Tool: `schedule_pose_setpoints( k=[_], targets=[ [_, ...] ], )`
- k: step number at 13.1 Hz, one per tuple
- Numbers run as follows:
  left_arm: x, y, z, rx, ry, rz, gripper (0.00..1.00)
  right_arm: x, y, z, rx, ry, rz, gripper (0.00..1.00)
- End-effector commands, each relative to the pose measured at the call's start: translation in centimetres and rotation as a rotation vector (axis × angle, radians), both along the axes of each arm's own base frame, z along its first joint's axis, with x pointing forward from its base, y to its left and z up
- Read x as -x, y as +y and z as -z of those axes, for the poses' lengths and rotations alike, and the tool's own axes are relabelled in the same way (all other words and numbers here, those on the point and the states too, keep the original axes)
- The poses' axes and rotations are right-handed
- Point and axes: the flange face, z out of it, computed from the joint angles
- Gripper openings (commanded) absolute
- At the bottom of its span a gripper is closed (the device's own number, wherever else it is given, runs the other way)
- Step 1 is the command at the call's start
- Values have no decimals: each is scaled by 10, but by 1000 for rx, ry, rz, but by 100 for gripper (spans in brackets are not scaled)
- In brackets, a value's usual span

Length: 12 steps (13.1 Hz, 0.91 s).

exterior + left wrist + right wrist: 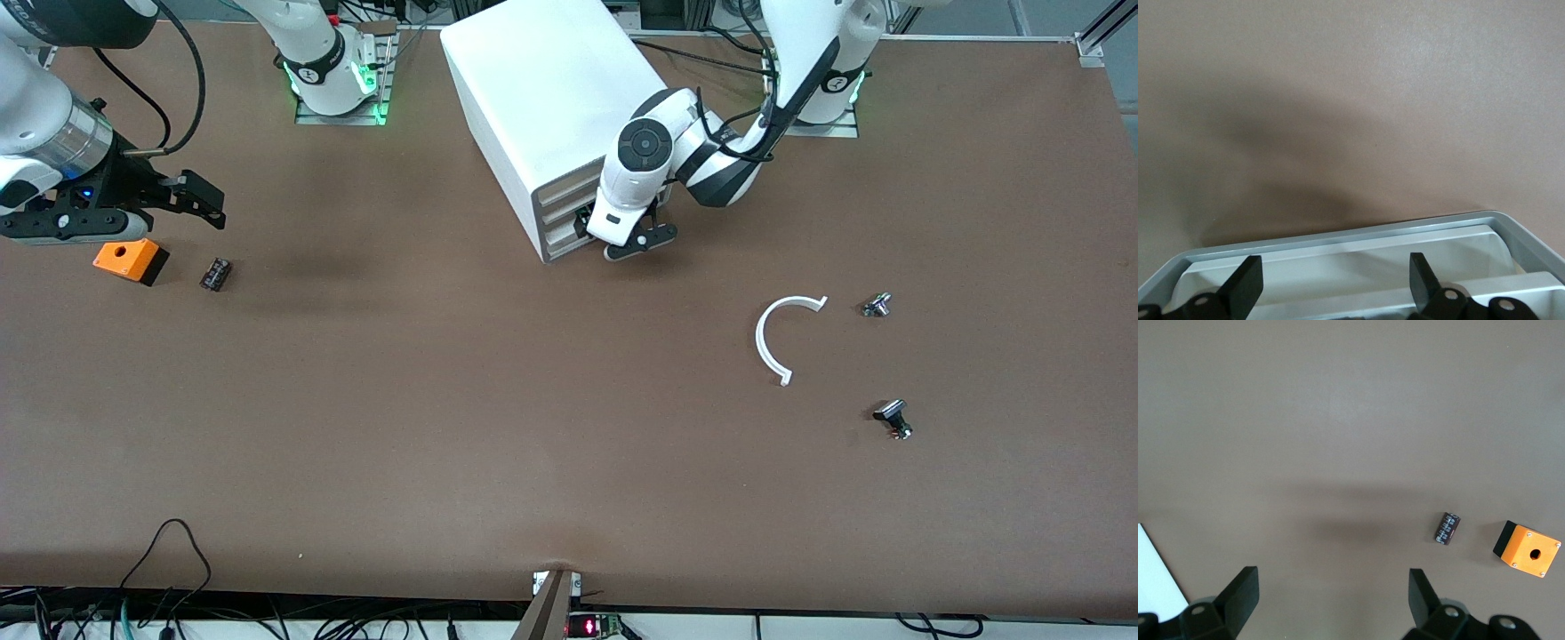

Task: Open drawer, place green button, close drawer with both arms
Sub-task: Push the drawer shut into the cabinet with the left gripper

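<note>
White cabinet (542,107), my left gripper (633,240) at its bottom drawer (1358,243).

Fingers (1245,283) apart to hook it; my right gripper (182,197), also apart, waits high over bare table.

Plain matte brown table (444,427), white cabinet (533,98) with grey-edged drawer (1338,235), white arms with grey joints, black fingers (1238,593), orange box (124,258) with black base, small black cylinder (215,273), white curved strip (772,331), black-capped switch (892,416), silver knob (877,306)
</note>
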Motion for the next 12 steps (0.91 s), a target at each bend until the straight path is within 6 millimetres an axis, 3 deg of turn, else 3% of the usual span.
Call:
schedule_pose_setpoints(
  k=[1,6,7,10,12],
  targets=[
    [19,-8,0,-23,-10,9,96,-2,0,-7,15,-20,-4,100],
    [4,-1,-10,-23,-21,14,98,-5,1,-8,14,-30,-7,99],
    [-6,2,-20,-30,-18,46,98,-6,2,-8,13,-40,-9,99],
    [-61,35,-73,-133,-20,151,98,-7,1,-7,13,-45,-7,100],
    [-83,47,-104,-229,-33,249,98,-11,2,-6,11,-62,-9,100]
  ],
)
